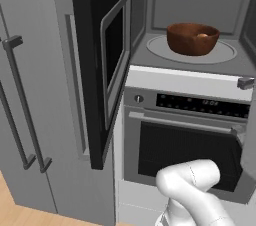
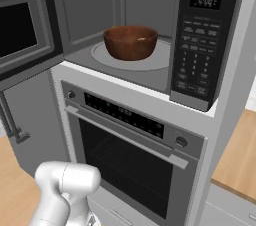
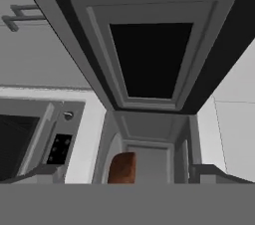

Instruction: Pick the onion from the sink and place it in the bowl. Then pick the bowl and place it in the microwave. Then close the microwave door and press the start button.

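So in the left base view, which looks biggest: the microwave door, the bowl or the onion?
1. door, though it swings toward the camera, which flatters it
2. bowl
3. onion, a small patch inside the bowl

The pale round turntable plate [image 1: 192, 53] lay on the floor of the microwave [image 2: 80, 0] cavity. The bowl [image 1: 192, 38] stood upright near the middle of that plate, its rim clear of the cavity walls.

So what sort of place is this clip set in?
A rendered home kitchen, most likely: an open built-in microwave holding a wooden bowl, a wall oven directly below, and tall grey cabinet doors alongside.
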You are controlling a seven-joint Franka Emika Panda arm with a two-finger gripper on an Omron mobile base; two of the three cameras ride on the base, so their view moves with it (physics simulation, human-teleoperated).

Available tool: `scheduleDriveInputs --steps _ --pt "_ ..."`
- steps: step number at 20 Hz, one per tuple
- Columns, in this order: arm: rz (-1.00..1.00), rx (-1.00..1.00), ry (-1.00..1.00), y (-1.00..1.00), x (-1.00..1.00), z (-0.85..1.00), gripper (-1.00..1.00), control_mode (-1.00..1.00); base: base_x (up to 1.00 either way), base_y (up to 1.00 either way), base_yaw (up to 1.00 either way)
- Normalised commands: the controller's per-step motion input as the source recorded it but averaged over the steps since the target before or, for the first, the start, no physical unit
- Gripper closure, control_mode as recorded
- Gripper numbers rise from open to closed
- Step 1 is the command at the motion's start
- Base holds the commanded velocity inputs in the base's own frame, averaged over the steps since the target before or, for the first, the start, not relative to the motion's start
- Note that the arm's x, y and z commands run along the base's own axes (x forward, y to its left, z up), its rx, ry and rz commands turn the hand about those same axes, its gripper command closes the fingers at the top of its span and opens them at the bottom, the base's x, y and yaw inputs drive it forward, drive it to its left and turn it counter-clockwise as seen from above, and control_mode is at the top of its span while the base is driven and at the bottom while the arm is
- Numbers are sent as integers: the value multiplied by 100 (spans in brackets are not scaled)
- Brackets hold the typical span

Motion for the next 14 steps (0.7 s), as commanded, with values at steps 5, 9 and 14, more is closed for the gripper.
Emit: scheduleDriveInputs --steps 5,9,14 --pt "-11 0 -11 81 -36 -33 -100 -100 0 0 0" --pt "-11 1 -10 73 -25 -42 -100 -100 0 0 0" --pt "-10 0 0 65 16 -46 -100 -100 0 0 0"
